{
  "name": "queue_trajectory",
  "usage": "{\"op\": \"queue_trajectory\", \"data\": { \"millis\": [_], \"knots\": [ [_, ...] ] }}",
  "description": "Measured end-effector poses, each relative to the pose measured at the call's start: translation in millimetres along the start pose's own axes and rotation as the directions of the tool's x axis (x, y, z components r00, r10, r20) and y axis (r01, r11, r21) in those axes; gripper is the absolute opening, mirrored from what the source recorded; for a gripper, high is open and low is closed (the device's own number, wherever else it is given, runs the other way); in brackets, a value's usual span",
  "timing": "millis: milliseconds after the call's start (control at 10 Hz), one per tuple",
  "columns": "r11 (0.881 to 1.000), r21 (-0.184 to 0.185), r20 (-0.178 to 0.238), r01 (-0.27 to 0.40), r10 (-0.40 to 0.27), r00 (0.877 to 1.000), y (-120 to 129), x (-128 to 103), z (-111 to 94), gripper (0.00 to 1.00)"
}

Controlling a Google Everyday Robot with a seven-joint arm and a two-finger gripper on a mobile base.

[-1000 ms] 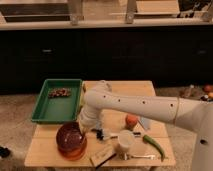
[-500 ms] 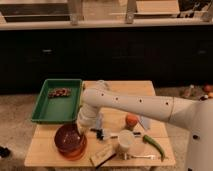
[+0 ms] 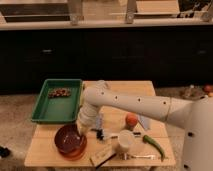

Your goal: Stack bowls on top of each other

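A dark maroon-brown bowl point(image 3: 68, 140) sits at the front left of the wooden table point(image 3: 120, 90). An orange edge point(image 3: 76, 154) shows under its front rim; it looks like the orange bowl lying beneath it, but I cannot tell for sure. My gripper point(image 3: 80, 131) hangs at the end of the white arm point(image 3: 135, 104), down at the maroon bowl's far right rim. I cannot tell whether it touches the rim, but it does not hold it.
A green tray point(image 3: 42, 107) with brown bits stands at the back left. A white cup point(image 3: 125, 141), an orange fruit point(image 3: 131, 119), a green pepper point(image 3: 154, 145), a flat box point(image 3: 102, 156) and a utensil point(image 3: 136, 157) lie at the front right.
The gripper has stayed at the maroon bowl's rim. The bowl has stayed in place.
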Motion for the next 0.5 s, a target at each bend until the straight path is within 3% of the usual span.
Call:
{"op": "queue_trajectory", "data": {
  "millis": [100, 500],
  "knots": [
    [1.0, 0.001, 0.005, 0.003, -0.003, 1.0, -0.7, 0.0, 1.1, 0.79],
    [1.0, 0.005, 0.018, 0.012, -0.012, 1.0, -0.9, -1.6, 1.3, 0.8]
  ]
}}
